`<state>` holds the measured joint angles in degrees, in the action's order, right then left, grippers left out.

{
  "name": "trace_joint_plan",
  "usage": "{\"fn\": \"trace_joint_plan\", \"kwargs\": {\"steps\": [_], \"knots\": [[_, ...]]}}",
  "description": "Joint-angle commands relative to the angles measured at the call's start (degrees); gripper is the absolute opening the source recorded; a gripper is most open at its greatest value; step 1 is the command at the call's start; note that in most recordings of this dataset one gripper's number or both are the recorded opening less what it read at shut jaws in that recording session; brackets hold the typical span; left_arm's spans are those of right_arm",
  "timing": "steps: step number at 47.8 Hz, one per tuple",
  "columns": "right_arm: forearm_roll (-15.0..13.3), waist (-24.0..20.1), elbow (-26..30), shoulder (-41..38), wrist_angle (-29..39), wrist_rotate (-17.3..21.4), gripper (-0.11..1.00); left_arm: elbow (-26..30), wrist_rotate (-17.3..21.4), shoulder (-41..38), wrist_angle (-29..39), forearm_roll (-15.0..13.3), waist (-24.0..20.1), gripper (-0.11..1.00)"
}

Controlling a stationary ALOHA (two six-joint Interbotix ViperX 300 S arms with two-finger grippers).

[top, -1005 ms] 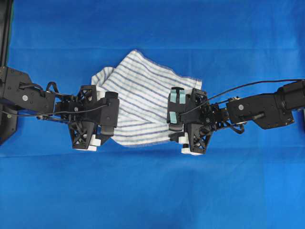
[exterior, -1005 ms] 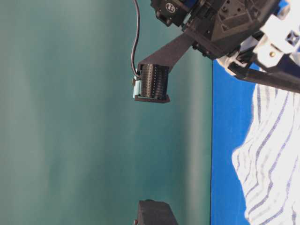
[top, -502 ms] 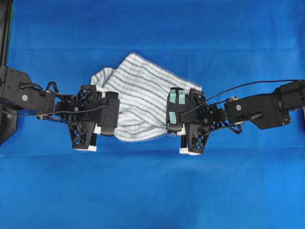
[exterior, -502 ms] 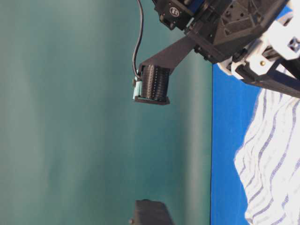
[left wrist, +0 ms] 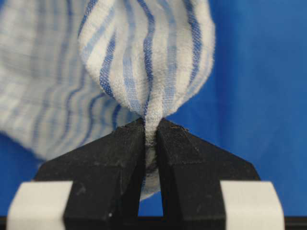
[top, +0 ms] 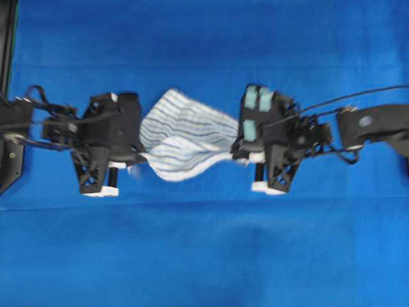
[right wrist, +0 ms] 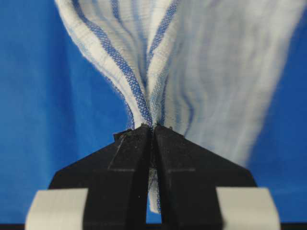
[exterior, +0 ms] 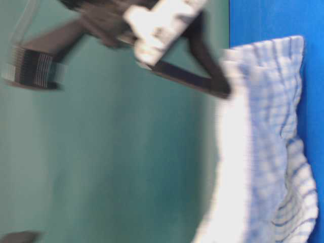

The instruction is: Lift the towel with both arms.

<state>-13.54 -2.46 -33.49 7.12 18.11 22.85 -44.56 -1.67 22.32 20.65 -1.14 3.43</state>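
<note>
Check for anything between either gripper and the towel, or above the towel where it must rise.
Nothing visible stands in the way. The left gripper and the right gripper are each shut directly on a pinched fold of the towel, and the overhead view shows nothing over it.

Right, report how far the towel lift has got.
Done: left gripper and right gripper are both shut on the towel. In hand: the towel hangs stretched between them, its far part still on the blue cloth. Left: raising it higher.
</note>
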Motion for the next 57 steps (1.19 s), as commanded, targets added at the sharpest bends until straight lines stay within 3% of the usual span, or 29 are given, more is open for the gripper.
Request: {"fn": "trace_joint_plan", "kwargs": {"steps": [1,11,23,41,57], "knots": [[-0.18,0.62,2.02,4.83,2.37,-0.26,0.04,3.52,-0.18,4.66,3.08,0.0,0.09,0.05],[-2.55,1.05,6.86,12.74,10.9,-0.44,0.04,8.17,-0.53,11.69,10.02,0.0,-1.93,0.05],[-5.01,1.14,13.8,18.46,19.16,-0.7,0.04,14.33,-0.09,14.33,16.96,0.0,-6.33,0.05],[-7.65,1.14,22.68,21.45,23.55,-3.08,0.04,26.89,0.18,12.66,18.72,0.0,-12.48,0.05],[-7.73,1.14,27.16,22.06,25.84,-5.54,0.04,32.26,0.26,10.72,20.13,0.0,-13.27,0.05]]}}
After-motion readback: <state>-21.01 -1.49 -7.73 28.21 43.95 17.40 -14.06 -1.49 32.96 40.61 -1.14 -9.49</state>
